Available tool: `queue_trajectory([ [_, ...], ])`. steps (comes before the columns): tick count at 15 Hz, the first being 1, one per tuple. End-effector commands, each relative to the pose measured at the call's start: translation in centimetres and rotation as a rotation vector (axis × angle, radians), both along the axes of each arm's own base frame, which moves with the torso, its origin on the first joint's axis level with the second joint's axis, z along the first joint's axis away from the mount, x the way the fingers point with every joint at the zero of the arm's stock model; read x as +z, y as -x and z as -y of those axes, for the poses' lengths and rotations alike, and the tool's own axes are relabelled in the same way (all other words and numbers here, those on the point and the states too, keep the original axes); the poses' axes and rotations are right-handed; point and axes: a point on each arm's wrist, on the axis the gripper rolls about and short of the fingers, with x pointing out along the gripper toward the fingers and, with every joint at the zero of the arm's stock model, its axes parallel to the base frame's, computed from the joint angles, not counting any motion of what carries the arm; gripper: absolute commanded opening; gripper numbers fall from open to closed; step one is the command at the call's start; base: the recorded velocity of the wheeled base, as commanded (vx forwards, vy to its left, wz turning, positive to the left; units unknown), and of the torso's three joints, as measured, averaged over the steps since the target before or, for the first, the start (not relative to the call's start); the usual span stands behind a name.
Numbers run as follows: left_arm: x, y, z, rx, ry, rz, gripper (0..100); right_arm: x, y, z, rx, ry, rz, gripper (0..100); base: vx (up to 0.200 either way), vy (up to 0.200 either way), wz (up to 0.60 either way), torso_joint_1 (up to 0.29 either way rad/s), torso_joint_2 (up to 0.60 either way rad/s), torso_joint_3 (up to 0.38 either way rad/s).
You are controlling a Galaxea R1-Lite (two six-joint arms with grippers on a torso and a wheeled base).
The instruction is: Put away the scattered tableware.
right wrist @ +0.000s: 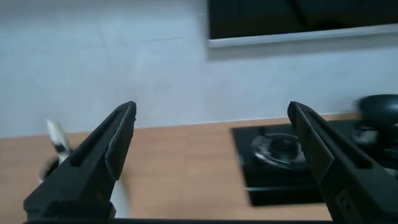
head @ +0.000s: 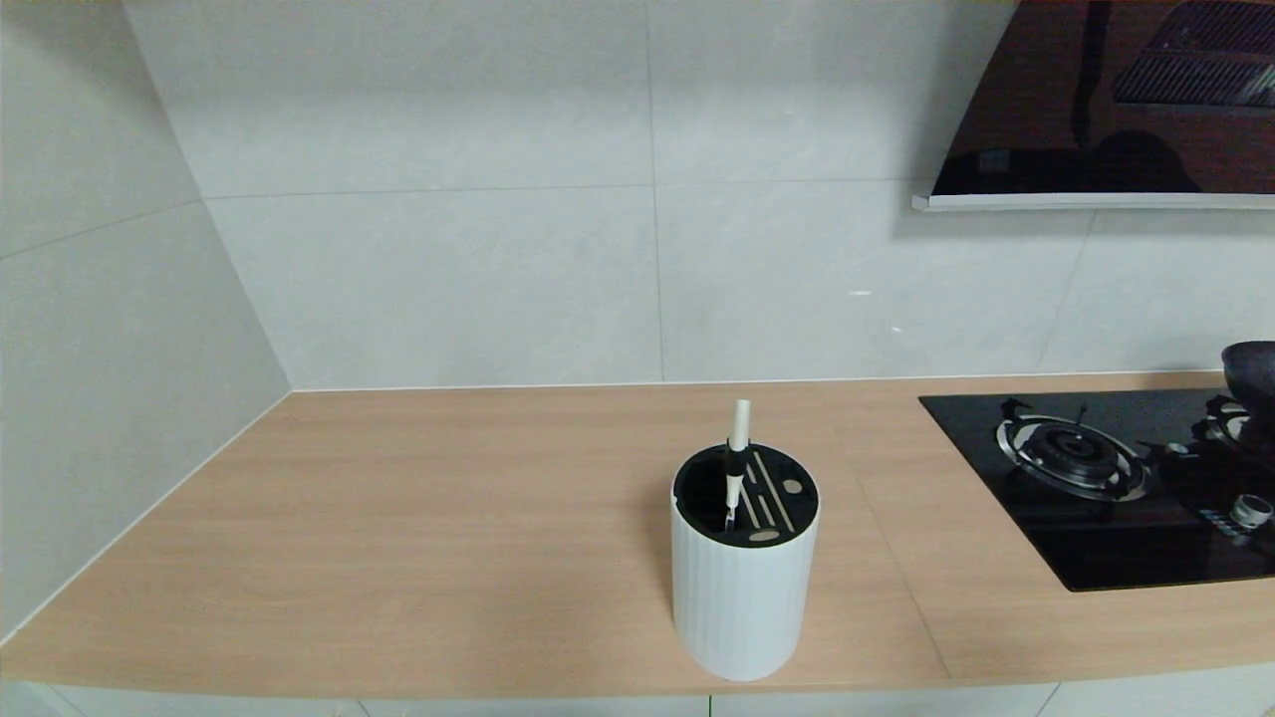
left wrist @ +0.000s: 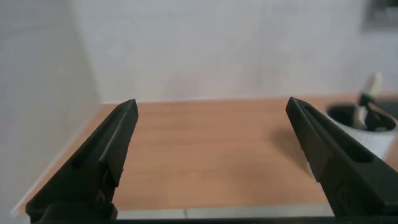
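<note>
White ribbed holder (head: 744, 588) upright on wood worktop (head: 448, 518), ahead of both claws: off to right of left claw (left wrist: 211, 112), off to left of right claw (right wrist: 211, 115). Cream-handled utensil (head: 738, 438) stands in holder's open compartment, handle up. Both claws released, fingers wide apart. Black hob (head: 1096, 478) ahead of right claw.

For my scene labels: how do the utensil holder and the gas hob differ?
The utensil holder is white, the gas hob black. The holder stands tall; the hob lies flat. The holder carries one utensil; the hob's left burner is bare. Both are on the wooden countertop.
</note>
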Motion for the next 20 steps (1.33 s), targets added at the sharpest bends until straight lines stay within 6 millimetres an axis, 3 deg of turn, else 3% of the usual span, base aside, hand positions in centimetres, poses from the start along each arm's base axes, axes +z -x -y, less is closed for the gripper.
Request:
queue_trajectory([
  [1, -0.8, 1.3, 0.3, 0.078, 0.03, 0.047, 100, -1.9, 3.4, 0.1, -0.055, 0.029, 0.084, 100, 0.0, 0.0, 0.0, 0.0, 0.0, 0.0],
  [4, -3.1, 1.0, 1.4, 0.174, 0.015, 0.027, 100, -3.4, 4.3, -0.4, -0.089, 0.047, 0.109, 100, 0.0, 0.0, 0.0, 0.0, 0.0, 0.0],
  [5, -4.6, 0.9, 1.7, 0.112, -0.017, 0.009, 100, -4.3, 4.0, -0.4, -0.102, 0.044, 0.084, 100, 0.0, 0.0, 0.0, 0.0, 0.0, 0.0],
  [10, -10.6, -3.1, 1.8, 0.067, -0.027, -0.141, 100, -12.2, 0.1, -0.4, -0.093, 0.05, -0.188, 100, 0.0, 0.0, 0.0, 0.0, 0.0, 0.0],
  [11, -11.0, -3.4, 1.8, 0.064, -0.027, -0.131, 100, -12.2, 0.1, -0.4, -0.089, 0.049, -0.188, 100, 0.0, 0.0, 0.0, 0.0, 0.0, 0.0],
  [12, -12.9, -4.4, 1.9, 0.039, -0.038, -0.129, 100, -12.3, 0.1, -0.4, -0.082, 0.045, -0.2, 100, 0.0, 0.0, 0.0, 0.0, 0.0, 0.0],
  [14, -13.7, -4.5, 2.0, -0.01, -0.029, -0.205, 100, -12.9, 0.1, -0.5, -0.045, 0.051, -0.265, 100, 0.0, 0.0, 0.0, 0.0, 0.0, 0.0],
  [20, -13.8, -4.5, 2.1, -0.056, -0.021, -0.215, 100, -12.8, 0.1, -0.5, -0.037, 0.012, -0.249, 100, 0.0, 0.0, 0.0, 0.0, 0.0, 0.0],
])
